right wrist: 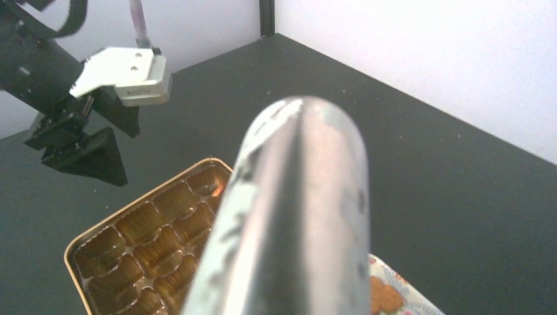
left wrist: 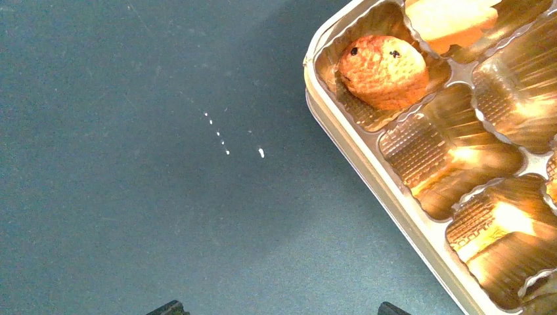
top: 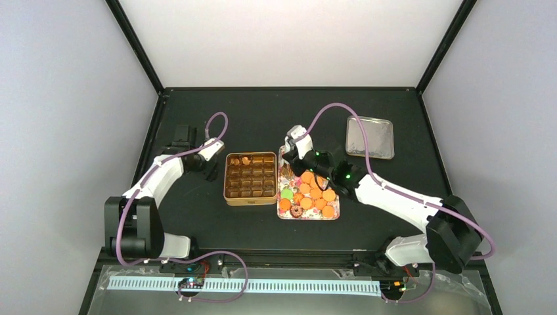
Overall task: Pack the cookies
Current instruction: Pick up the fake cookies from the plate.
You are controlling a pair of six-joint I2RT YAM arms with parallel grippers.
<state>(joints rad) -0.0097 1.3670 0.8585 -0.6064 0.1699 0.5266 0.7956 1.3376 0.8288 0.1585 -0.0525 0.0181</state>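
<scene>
Several round orange cookies [top: 316, 191], a green one [top: 287, 193] and a brown ring [top: 296, 210] lie on a patterned lid [top: 333, 212]. To its left stands the square gold tin [top: 227, 193] of brown cups. A speckled cookie [left wrist: 383, 71] fills its corner cup, with a pale one [left wrist: 453, 20] beside it. My left gripper [left wrist: 282, 308] hangs open over bare table left of the tin. My right gripper [top: 291, 157] is above the lid's far end. Blurred metal tongs [right wrist: 299, 210] rise from it and hide its fingers.
A flat silver tin part [top: 370, 137] lies at the back right of the black table. White walls close in the table on three sides. In the right wrist view the left arm's dark gripper [right wrist: 85, 154] hangs over bare table beyond the tin's [right wrist: 79, 244] far side.
</scene>
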